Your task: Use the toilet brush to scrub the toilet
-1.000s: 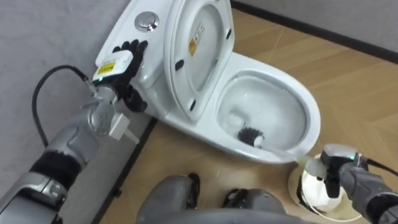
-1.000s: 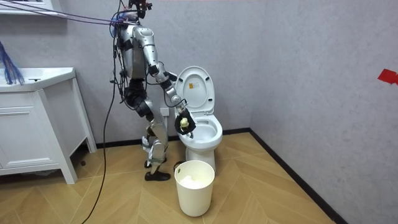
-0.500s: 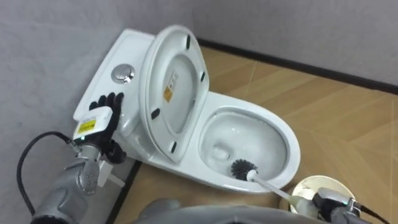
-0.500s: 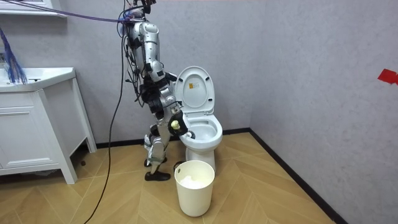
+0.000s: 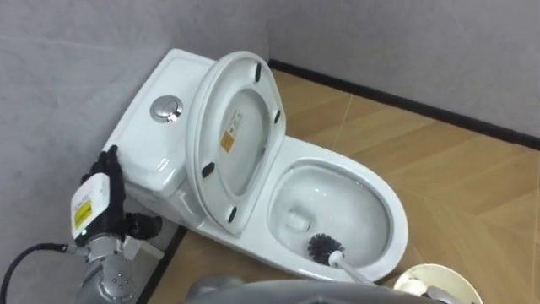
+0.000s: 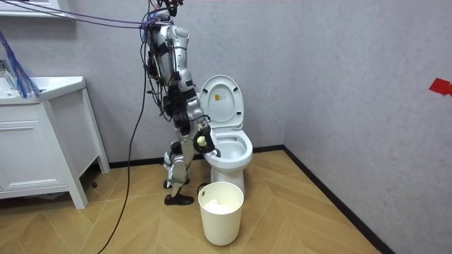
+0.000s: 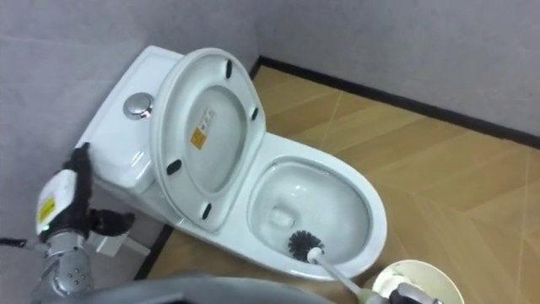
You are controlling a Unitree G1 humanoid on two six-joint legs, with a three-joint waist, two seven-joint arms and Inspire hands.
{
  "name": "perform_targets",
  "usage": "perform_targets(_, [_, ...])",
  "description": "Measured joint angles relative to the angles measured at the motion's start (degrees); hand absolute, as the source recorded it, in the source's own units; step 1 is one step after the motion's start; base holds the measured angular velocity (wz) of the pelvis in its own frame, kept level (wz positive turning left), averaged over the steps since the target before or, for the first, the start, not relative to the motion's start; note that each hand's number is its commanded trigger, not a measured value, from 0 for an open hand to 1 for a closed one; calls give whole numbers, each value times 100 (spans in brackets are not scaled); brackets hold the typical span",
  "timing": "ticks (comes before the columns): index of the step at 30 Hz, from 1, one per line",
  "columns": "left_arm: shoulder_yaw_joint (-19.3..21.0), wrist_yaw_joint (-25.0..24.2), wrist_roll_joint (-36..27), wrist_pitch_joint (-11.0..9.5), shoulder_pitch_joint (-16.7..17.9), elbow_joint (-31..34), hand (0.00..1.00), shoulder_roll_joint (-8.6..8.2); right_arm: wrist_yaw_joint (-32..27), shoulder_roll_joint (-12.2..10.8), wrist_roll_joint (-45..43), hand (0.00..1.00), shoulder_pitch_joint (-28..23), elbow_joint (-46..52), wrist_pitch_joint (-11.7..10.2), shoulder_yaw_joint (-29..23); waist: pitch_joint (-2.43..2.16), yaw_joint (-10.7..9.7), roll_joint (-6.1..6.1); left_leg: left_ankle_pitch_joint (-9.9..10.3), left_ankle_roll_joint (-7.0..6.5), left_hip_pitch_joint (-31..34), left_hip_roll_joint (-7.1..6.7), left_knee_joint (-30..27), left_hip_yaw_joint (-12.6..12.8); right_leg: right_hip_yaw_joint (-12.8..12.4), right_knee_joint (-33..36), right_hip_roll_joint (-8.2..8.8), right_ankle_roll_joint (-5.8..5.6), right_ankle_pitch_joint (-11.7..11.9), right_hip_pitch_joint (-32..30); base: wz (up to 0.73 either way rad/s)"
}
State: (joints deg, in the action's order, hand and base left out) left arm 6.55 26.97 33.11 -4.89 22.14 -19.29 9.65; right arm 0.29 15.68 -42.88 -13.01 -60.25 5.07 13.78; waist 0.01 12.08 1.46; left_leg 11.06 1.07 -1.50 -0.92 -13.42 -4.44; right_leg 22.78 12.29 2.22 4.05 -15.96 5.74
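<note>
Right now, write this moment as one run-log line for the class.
toilet brush: head inside toilet bowl | seat: raised | left hand: open, beside tank | white bin: on floor beside bowl

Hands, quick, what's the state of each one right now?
Left hand: open, fingers straight, beside the tank.
Right hand: cannot be told; the brush handle runs toward it.

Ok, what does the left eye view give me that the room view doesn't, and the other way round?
Left eye view: the flush button, the brush head down in the bowl, the left robot hand beside the tank. Room view: the robot standing by the toilet, a white cabinet. Both: the toilet, lid up, and the bin.
</note>
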Motion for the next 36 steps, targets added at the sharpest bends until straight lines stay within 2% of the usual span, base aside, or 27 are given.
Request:
perform_targets(2, [48,146,-5,-115,8,-12,0,-16,41,-25,-6,100,-10,-32,-6,-1,13,86,-26,-1,0,-16,-21,-1,-71,53,-71,-8,-31,14,72,27])
perform_targets(4, [58,234,-112,-186,72,-11,0,-71,104,-73,5,100,4,-52,-7,-2,12,148,-1,-1,-1,-12,-58,-1,-109,142,-91,4,-60,2,114,26])
perform_targets(8, [82,295,-154,-171,221,-14,0,-176,173,-149,8,100,-7,-81,14,-16,-9,238,64,-1,-1,-8,-88,6,-234,252,-168,10,-86,23,181,13])
perform_targets(12, [134,645,-391,-158,421,-300,0,-207,265,-235,92,100,-2,-147,84,-53,-29,268,117,0,-1,-40,-101,3,-304,232,-175,3,-94,28,233,1])
perform_targets(17, [188,795,-689,-134,551,-601,0,-234,364,-236,272,100,-10,-231,156,-185,-32,262,95,-1,0,-35,-107,3,-374,238,-187,2,-94,28,232,-1])
perform_targets(20, [222,801,-931,-114,537,-1027,0,-238,417,-241,295,100,37,-280,244,-240,-32,225,66,-1,0,-28,-110,2,-366,270,-187,9,-94,28,237,4])
perform_targets(24, [221,592,-1175,124,502,-2009,0,-242,405,-334,665,100,31,-476,257,-358,-35,229,62,0,-1,-121,-127,31,-366,256,-265,15,-107,23,345,0])
perform_targets(26, [223,385,-1395,270,516,-2371,0,-280,349,-384,873,100,0,-606,250,-435,-41,193,71,-1,-1,-150,-137,41,-353,251,-257,25,-123,13,359,0])
perform_targets(28, [234,133,-1816,396,510,-2815,0,-351,246,-465,1328,100,-3,-772,252,-728,-36,61,72,-1,-2,-200,-137,102,-341,265,-265,25,-137,5,396,8])
perform_targets(30, [261,-96,-2147,485,466,-3180,0,-373,111,-499,1740,100,19,-877,216,-937,-33,15,64,-1,-2,-286,-128,166,-331,209,-271,21,-138,5,435,-9])
perform_targets(35, [527,-662,-2353,515,344,-3646,0,-376,-417,-494,2624,100,85,-974,-4,-1649,-20,-357,26,-1,-1,-372,-75,185,-30,-6,-242,-1,-128,10,425,-20])
perform_targets(36, [525,-781,-2350,515,257,-3798,0,-377,-533,-484,2706,100,121,-980,-77,-1780,-1,-474,-5,-1,-1,-409,-66,190,20,-83,-231,-3,-126,12,428,-23])
